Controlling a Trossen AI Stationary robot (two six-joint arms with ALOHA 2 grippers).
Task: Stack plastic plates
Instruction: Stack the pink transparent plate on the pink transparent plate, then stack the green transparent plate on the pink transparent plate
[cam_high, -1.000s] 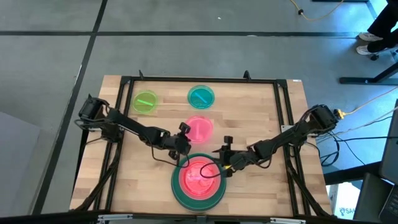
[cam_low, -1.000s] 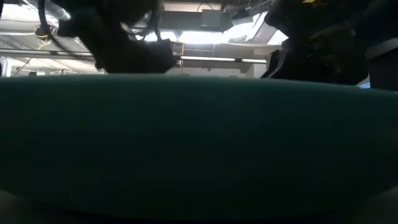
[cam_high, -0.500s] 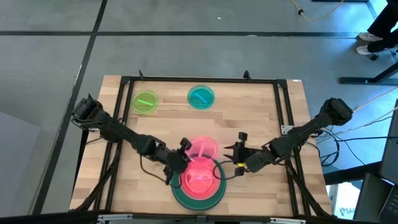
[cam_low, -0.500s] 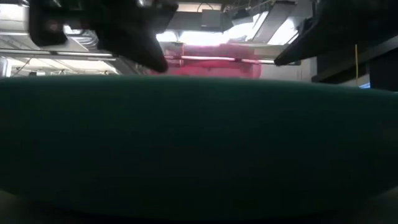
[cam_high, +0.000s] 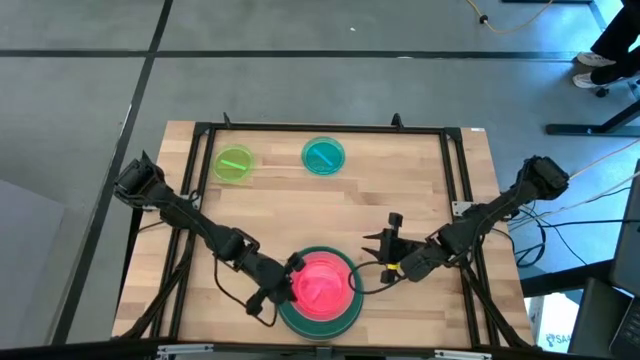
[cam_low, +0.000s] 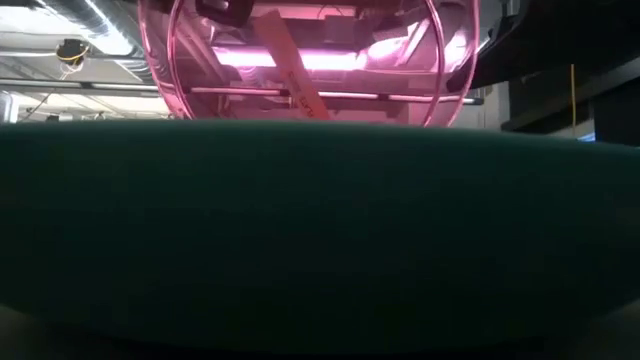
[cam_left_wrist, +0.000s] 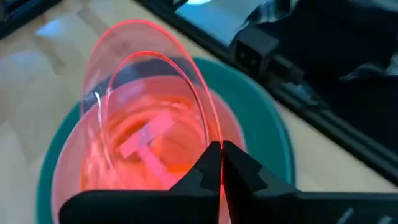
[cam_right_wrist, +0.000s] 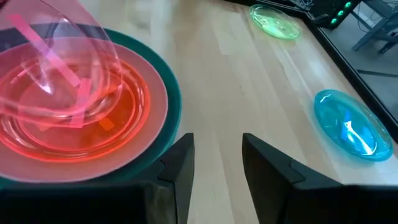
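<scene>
High view, left to right: left claw (cam_high: 283, 289) clamped on pink plate (cam_high: 322, 283), tilted over the plate stack (cam_high: 320, 315) at the desk's near edge. Right claw (cam_high: 389, 246) apart, just beside the stack.

The left gripper (cam_high: 290, 288) is stretched low across the table (cam_high: 400, 200) toward its front edge, fingers pinched together on the hot pink plate (cam_high: 322, 283). The right gripper (cam_high: 385, 252) is held just right of that plate, fingers parted.
</scene>
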